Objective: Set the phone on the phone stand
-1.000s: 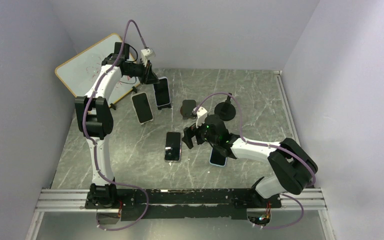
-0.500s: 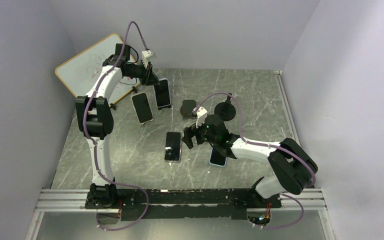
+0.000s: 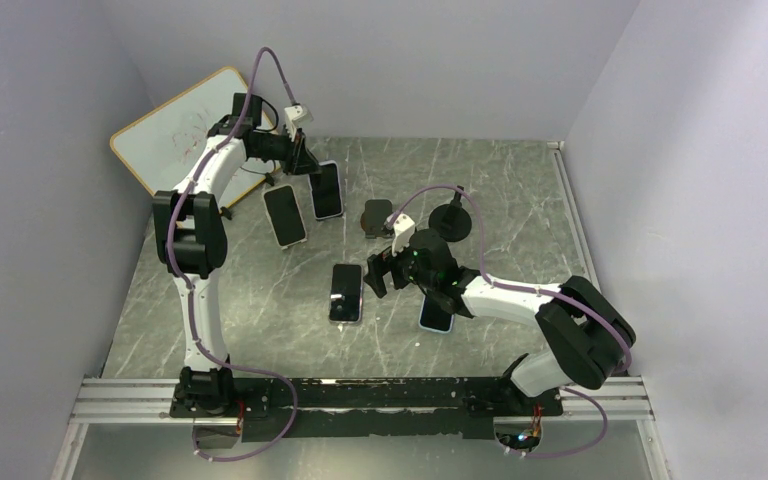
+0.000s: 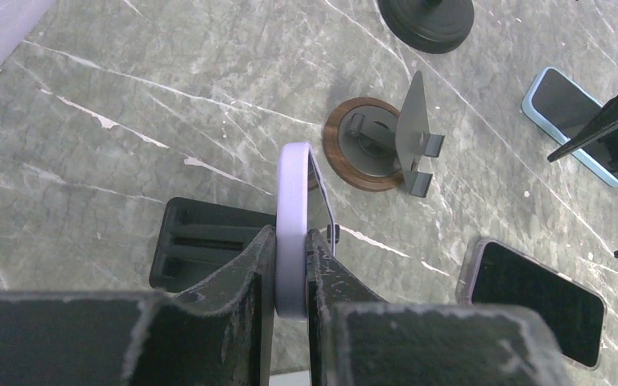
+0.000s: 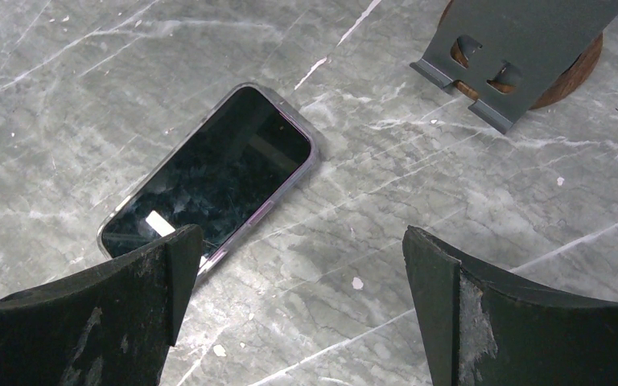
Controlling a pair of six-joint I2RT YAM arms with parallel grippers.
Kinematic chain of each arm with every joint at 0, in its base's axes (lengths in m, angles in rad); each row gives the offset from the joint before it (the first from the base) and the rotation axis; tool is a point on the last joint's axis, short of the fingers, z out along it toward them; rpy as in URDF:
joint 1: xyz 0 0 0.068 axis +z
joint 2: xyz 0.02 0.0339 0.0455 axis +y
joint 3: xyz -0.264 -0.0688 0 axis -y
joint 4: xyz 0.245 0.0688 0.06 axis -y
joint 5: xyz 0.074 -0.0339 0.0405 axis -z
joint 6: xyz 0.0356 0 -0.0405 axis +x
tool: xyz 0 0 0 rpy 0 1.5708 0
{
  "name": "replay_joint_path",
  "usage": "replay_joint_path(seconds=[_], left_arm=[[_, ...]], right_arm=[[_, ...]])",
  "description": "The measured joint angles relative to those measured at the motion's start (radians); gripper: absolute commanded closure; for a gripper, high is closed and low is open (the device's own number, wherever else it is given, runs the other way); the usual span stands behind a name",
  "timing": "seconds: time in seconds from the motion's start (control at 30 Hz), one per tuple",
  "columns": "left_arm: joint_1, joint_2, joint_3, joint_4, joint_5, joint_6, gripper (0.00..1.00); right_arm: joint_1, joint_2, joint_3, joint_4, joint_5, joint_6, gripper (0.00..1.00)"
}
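left tool [image 4: 291,251] clamps narrowly on a lilac phone [image 4: 294,193], held on edge over a black slotted stand [image 4: 197,241] at the tabletop's [image 3: 520,190] 11 o'clock; right tool [image 5: 302,245] gapes wide, holding nothing, above a dark phone [image 5: 209,181] lying flat, wood-based stand [image 5: 523,36] at its 2 o'clock.
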Motion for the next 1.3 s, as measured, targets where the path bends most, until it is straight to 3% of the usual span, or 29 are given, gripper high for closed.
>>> replay_joint_path(seconds=[0.23, 0.47, 0.63, 0.67, 0.73, 0.77, 0.93, 1.03, 1.3], left_arm=[[0.001, 0.004, 0.013, -0.017, 0.01, 0.021, 0.92], [0.008, 0.015, 0.038, -0.047, 0.005, 0.063, 0.58], [0.027, 0.015, 0.047, -0.048, 0.002, 0.087, 0.28], [0.031, 0.015, 0.051, -0.049, 0.002, 0.09, 0.18], [0.04, 0.015, 0.063, -0.043, 0.004, 0.089, 0.13], [0.043, 0.014, 0.065, -0.04, 0.006, 0.087, 0.05], [0.064, -0.013, 0.049, 0.031, 0.012, 0.042, 0.03], [0.08, -0.093, -0.034, 0.14, 0.005, -0.026, 0.03], [0.098, -0.484, -0.372, 0.623, -0.241, -0.365, 0.03]], right_arm=[[0.0, 0.0, 0.0, 0.0, 0.0, 0.0, 0.0], [0.0, 0.0, 0.0, 0.0, 0.0, 0.0, 0.0], [0.0, 0.001, 0.0, 0.002, -0.001, 0.0, 0.0], [0.0, 0.002, 0.0, 0.003, -0.001, 0.0, 0.0], [0.0, 0.009, 0.0, 0.008, -0.005, 0.0, 0.0], [0.0, 0.013, 0.0, 0.009, -0.005, 0.0, 0.0], [0.0, 0.021, 0.0, 0.009, -0.006, 0.0, 0.0], [0.0, 0.021, 0.002, 0.003, 0.0, 0.012, 0.0], [0.044, 0.021, 0.029, -0.027, 0.092, 0.077, 0.0]])
